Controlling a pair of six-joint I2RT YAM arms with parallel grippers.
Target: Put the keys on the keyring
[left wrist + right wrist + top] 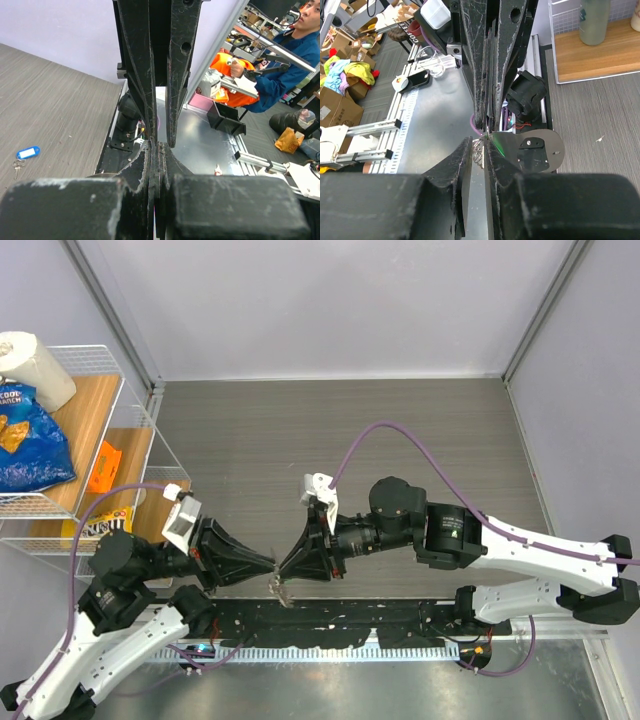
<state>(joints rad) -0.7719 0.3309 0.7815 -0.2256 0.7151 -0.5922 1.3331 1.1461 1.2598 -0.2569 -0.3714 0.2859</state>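
My left gripper point(268, 565) and right gripper point(286, 568) meet tip to tip above the table's near edge. In the right wrist view, the silver keyring point(479, 152) sits in the narrow gap between my right gripper's point(481, 142) fingers. The green key point(500, 145) shows as a green sliver where the tips of the two grippers meet. A pale piece of the keyring point(282, 590) dangles below the two tips. My left gripper point(156, 145) has its fingers pressed together. The blue-tagged key point(27, 152) lies on the table, on the right.
A white wire rack point(140, 440) stands at the left with a blue chips bag point(28, 440), a paper roll point(35, 365) and an orange packet point(105, 468). A black rail point(330, 625) runs along the near edge under the grippers.
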